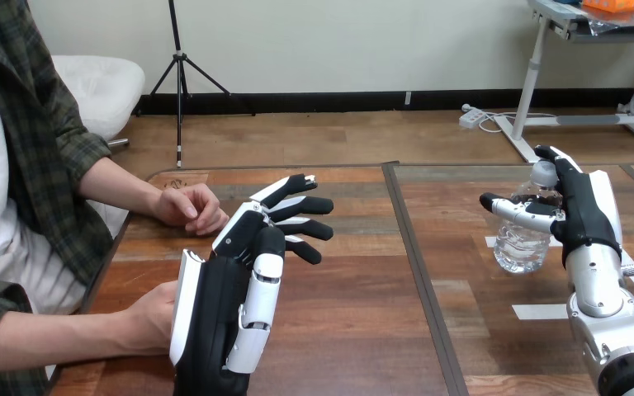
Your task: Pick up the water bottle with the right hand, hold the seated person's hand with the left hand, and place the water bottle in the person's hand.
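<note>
Over on the right side of the bench (363, 330), the robot's right hand (586, 214) grips the water bottle (518, 243). Its thumb crosses the front and its fingers curl round the back. The bottle is upright, its base on the wood or just above it, beside some strips of white tape (537, 312).

The left hand (231, 297) is raised at the near left, fingers straight and spread, holding nothing. The person's near hand (153, 313) sits just left of it, partly hidden, so I cannot tell whether they touch. The person's far hand (188, 208) rests loosely curled on the bench.
</note>
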`<act>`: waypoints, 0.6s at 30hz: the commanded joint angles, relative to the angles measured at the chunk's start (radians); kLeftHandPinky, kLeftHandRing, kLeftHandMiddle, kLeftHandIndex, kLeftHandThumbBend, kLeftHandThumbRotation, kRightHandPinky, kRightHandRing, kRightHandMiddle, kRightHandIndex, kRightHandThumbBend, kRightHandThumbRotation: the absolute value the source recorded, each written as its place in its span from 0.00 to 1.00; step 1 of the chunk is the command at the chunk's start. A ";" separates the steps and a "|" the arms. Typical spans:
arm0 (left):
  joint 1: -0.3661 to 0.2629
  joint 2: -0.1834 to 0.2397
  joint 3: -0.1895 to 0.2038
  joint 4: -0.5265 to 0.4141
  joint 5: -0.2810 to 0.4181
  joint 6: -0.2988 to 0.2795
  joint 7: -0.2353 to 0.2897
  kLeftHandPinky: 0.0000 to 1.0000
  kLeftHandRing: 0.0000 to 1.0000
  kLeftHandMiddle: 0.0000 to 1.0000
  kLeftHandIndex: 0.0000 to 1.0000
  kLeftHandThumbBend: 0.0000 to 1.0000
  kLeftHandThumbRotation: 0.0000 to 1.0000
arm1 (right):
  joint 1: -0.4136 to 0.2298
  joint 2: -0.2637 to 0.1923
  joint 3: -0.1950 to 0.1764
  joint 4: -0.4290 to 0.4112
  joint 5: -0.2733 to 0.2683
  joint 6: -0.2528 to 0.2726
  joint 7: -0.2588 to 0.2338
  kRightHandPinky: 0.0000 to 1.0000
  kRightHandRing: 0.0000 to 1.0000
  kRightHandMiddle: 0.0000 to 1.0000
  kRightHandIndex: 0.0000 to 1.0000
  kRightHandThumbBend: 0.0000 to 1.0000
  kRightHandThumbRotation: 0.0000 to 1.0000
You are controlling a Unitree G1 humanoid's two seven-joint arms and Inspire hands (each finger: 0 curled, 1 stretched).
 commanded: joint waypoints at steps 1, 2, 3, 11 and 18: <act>0.039 -0.013 -0.020 -0.040 -0.008 -0.006 -0.004 0.46 0.60 0.68 0.76 0.18 0.95 | -0.019 0.032 -0.025 0.048 0.037 0.008 0.033 0.86 0.89 0.91 0.90 0.69 0.00; 0.039 -0.013 -0.020 -0.039 -0.008 -0.007 -0.004 0.46 0.60 0.68 0.76 0.18 0.95 | -0.019 0.033 -0.028 0.049 0.043 0.006 0.036 0.86 0.89 0.91 0.90 0.69 0.00; 0.039 -0.014 -0.019 -0.038 -0.007 -0.008 -0.003 0.46 0.60 0.68 0.76 0.18 0.95 | -0.019 0.036 -0.036 0.050 0.054 0.005 0.041 0.86 0.89 0.91 0.90 0.69 0.00; 0.040 -0.014 -0.019 -0.036 -0.006 -0.010 -0.002 0.46 0.60 0.68 0.77 0.17 0.94 | -0.017 0.048 -0.064 0.056 0.103 -0.012 0.062 0.86 0.89 0.91 0.90 0.69 0.00; 0.040 -0.015 -0.019 -0.032 -0.006 -0.013 -0.001 0.46 0.60 0.68 0.77 0.18 0.94 | -0.018 0.064 -0.096 0.057 0.147 -0.019 0.079 0.86 0.88 0.90 0.90 0.68 0.00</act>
